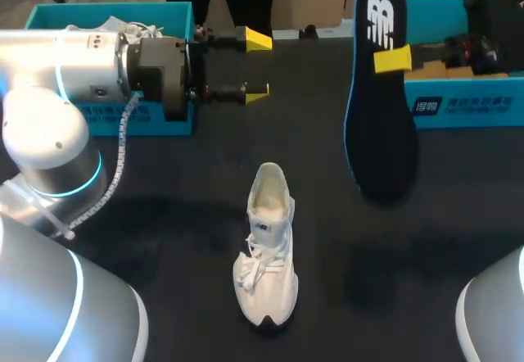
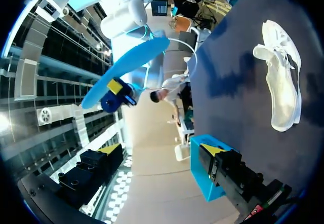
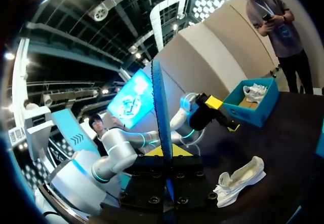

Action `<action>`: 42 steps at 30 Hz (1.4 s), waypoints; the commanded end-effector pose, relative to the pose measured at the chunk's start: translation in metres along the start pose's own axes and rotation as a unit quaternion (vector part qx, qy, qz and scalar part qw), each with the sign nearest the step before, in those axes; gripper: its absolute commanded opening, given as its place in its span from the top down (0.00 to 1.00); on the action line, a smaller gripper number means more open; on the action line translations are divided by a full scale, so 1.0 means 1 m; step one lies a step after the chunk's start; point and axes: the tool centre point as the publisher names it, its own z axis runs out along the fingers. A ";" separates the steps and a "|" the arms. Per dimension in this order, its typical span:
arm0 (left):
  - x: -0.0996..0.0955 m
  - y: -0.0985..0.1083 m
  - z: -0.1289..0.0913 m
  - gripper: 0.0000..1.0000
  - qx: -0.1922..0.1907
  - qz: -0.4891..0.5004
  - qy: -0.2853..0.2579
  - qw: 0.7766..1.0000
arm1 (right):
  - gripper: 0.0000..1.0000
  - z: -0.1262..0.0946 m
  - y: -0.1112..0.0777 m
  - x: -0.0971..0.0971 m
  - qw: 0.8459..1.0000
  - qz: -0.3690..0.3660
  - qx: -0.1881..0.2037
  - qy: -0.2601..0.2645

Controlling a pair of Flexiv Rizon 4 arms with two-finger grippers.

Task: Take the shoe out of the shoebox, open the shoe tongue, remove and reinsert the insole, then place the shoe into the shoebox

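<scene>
From above, the left claw (image 1: 255, 67) hangs spread and empty; the right claw (image 1: 391, 59) pinches the dark insole (image 1: 381, 124), with the white shoe (image 1: 266, 247) standing mid-surface (image 1: 164, 214). Left wrist: shoe well apart. Right wrist: insole edge-on between its fingers.

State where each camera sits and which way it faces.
Head view: fixed above and behind, looking down on the table; left arm, jaws open, enters left; right arm holds the insole at right.
Left wrist view: on the left arm, facing across the table to the white sneaker; part of its own jaws shows.
Right wrist view: on the right arm, facing the left arm; the insole stands edge-on in its jaws.
All three share sneaker and insole.
</scene>
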 end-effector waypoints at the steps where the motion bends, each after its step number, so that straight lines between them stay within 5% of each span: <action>1: 0.001 0.003 0.002 0.00 0.002 0.001 0.000 1.000 | 1.00 0.007 0.040 -0.059 0.998 0.032 0.041 0.020; 16: 0.001 0.003 0.002 0.00 0.002 0.001 0.000 1.000 | 1.00 0.007 0.040 -0.059 0.998 0.032 0.041 0.020; 17: 0.001 0.003 0.002 0.00 0.002 0.001 0.000 1.000 | 1.00 0.003 0.047 -0.073 0.999 0.038 0.019 0.034; 23: 0.001 0.003 0.002 0.00 0.002 0.001 0.000 1.000 | 1.00 -0.004 0.073 -0.140 0.984 0.162 0.071 0.031; 27: 0.001 0.003 0.002 0.00 0.002 0.001 0.000 1.000 | 1.00 0.000 0.077 -0.171 0.974 0.211 0.069 0.032; 42: 0.011 0.008 0.011 0.00 0.008 0.019 -0.005 1.000 | 1.00 0.003 0.079 -0.177 0.972 0.226 0.060 0.031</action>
